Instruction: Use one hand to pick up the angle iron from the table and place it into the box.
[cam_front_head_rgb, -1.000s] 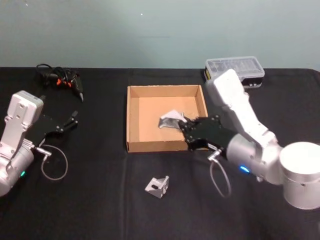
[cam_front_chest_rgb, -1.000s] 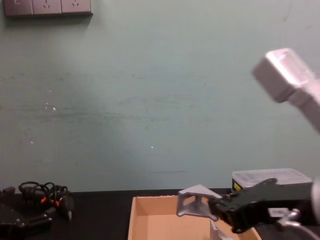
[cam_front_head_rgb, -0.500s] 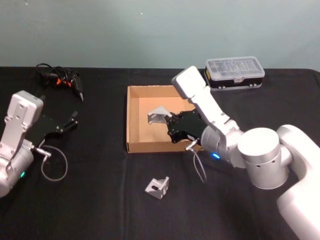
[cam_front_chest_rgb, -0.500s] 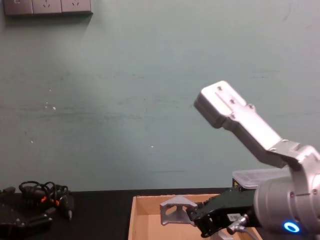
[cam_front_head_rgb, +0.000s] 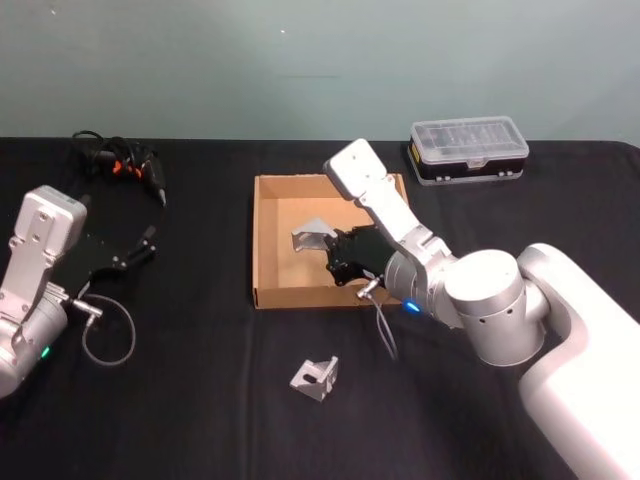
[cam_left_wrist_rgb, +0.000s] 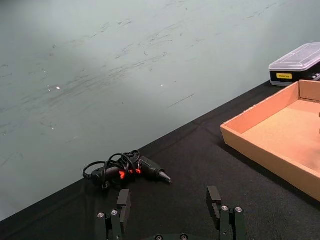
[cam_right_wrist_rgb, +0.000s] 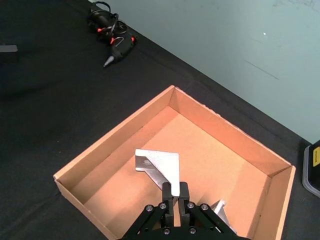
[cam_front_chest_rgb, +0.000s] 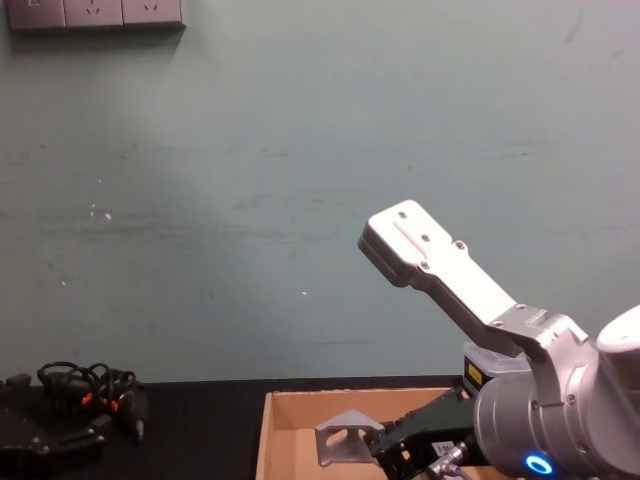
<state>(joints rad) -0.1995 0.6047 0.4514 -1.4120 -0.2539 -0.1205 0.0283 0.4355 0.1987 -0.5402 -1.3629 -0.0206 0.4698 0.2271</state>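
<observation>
Got the angle iron (cam_right_wrist_rgb: 159, 165) pinched tight in the right gripper (cam_right_wrist_rgb: 175, 190), held over the box (cam_front_head_rgb: 300, 296) floor, left-middle of it. Also spotting a 2nd angle iron (cam_front_head_rgb: 315, 373) lying on the worktop (cam_front_head_rgb: 200, 400), near side of the box, apart from it. Seeing the left gripper (cam_left_wrist_rgb: 169, 200) wide open & empty, far left.

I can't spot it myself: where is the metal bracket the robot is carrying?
In the head view, the bracket is over the box floor near its middle, pinched by the right gripper, which reaches in from the box's right side.
</observation>
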